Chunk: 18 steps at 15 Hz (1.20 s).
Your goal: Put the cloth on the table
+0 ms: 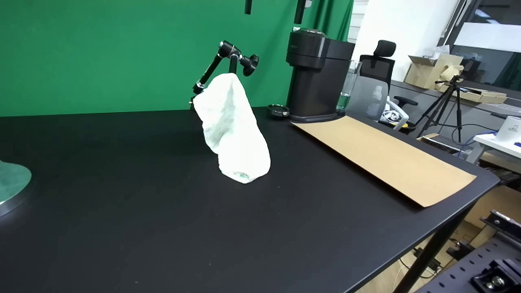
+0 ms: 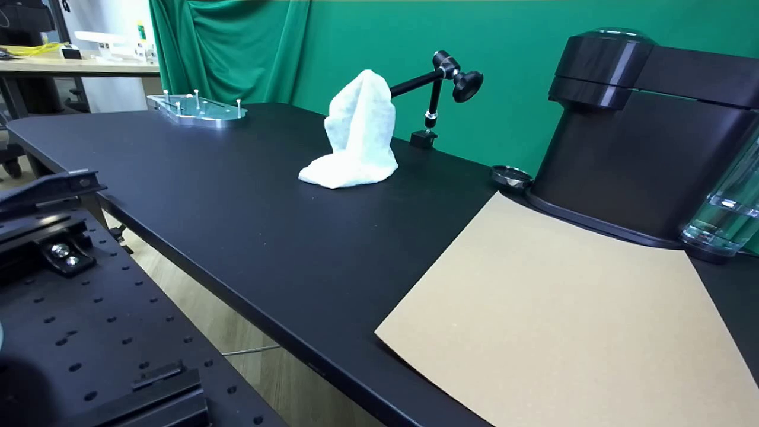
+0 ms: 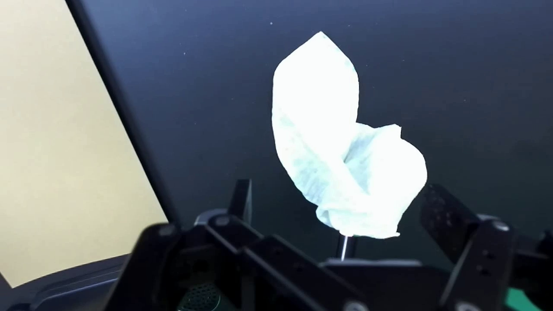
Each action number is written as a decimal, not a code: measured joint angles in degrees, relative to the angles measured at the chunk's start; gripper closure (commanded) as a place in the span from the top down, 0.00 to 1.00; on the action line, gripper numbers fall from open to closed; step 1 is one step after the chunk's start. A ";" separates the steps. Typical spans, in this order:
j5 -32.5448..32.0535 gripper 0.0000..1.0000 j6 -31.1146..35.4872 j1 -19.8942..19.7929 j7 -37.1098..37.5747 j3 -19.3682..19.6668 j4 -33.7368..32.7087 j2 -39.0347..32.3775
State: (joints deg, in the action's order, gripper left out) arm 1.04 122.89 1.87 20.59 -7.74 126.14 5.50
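cloth [image 2: 362, 133] sits peaked on the black table [image 2: 237, 196], its long axis running in the wrist view from pointed top to bunched lower right; the gripper [image 1: 273, 18] hangs above, fingers apart.

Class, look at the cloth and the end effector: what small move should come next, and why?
Probably lower the end effector toward the raised end of the cloth, with its jaws apart. In an exterior view the fingertips appear above the cloth, and the wrist view shows it ungripped, framed between the open jaws. The black stand is close, so go gently.
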 measured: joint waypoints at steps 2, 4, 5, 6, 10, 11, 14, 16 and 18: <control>0.03 1.00 0.35 -0.04 0.00 0.43 -0.11 -1.23; 0.05 1.00 1.72 -0.09 0.04 1.19 -0.36 -3.03; 0.07 1.00 2.94 -0.10 0.22 1.64 -0.56 -4.12; 0.17 1.00 4.39 -0.12 0.80 2.04 -0.85 -5.26; 0.41 1.00 9.46 -0.02 3.02 2.96 -3.66 -10.51; 0.42 1.00 10.22 0.09 3.36 2.99 -4.61 -11.75; 0.41 1.00 11.16 0.94 4.30 3.08 -7.56 -15.17; 0.42 1.00 11.17 1.60 4.62 3.15 -9.22 -17.10; 0.42 1.00 11.17 2.25 4.86 3.22 -10.53 -18.85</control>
State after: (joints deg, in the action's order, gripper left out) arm 1.47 134.05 4.12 25.45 -4.52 115.61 -13.35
